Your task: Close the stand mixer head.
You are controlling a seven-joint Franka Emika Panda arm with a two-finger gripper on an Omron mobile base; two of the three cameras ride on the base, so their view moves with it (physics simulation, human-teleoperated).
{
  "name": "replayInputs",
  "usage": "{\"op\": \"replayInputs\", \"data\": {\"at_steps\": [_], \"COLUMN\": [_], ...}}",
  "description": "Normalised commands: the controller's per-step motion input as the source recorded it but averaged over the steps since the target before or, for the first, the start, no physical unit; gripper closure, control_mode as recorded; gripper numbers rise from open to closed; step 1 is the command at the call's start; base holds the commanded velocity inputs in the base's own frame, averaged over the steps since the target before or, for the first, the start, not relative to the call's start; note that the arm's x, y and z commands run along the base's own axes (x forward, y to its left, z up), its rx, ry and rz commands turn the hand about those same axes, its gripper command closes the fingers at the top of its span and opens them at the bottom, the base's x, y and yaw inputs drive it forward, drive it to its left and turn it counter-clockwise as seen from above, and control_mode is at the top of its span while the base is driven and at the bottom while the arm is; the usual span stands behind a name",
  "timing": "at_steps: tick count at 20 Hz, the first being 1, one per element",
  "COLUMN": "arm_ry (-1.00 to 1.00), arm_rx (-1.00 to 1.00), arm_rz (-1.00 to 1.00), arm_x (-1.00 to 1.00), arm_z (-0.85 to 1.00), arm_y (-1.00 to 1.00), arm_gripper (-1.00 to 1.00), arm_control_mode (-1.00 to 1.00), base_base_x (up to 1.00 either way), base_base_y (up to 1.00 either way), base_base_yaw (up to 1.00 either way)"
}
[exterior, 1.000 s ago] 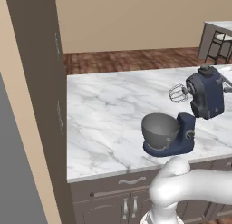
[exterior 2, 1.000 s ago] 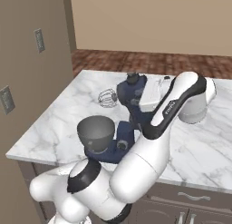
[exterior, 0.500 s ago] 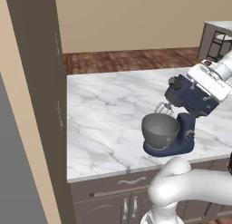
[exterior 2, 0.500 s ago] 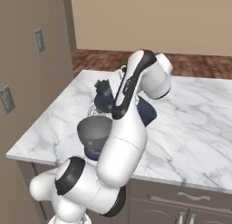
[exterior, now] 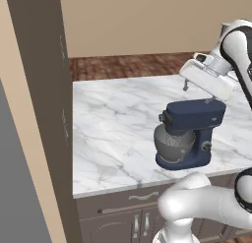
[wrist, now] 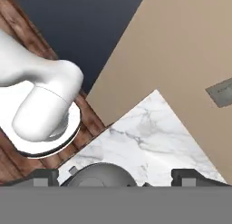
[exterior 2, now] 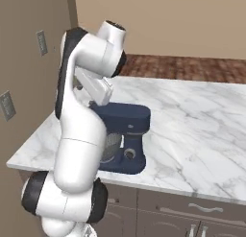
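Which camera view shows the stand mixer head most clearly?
The left base view: the stand mixer head appears whole from the side, lying level over the grey bowl, with its front knob visible. In the right base view the robot arm covers its front part. The hand view shows no navy head, just the bowl's rim at the bottom.

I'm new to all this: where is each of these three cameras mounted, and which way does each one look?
Left base view: rides behind the arm's left, looking down at the stand mixer head on the marble counter; the arm rises at lower right.
Right base view: behind the arm's right, same mixer head; the arm rises at lower left.
Hand view: on the hand, looking along the gripper at the grey bowl.
Both base views share mixer and counter.
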Motion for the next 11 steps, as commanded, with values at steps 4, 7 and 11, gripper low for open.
{"op": "replayInputs", "data": {"at_steps": [4, 7, 11], "arm_ry": [-0.41, -0.07, 0.0], "arm_rx": [-0.26, 0.0, 0.0], "arm_rz": [-0.01, -0.02, 0.0], "arm_x": [-0.29, -0.08, 0.0], "arm_z": [-0.09, -0.02, 0.0], "arm_y": [0.24, 0.09, 0.0], "arm_gripper": [-1.0, -1.0, -1.0], "arm_control_mode": [-1.0, -1.0, -1.0], "base_base_x": [0.0, 0.0, 0.0], "base_base_y": [0.0, 0.0, 0.0], "base_base_yaw": [0.0, 0.0, 0.0]}}
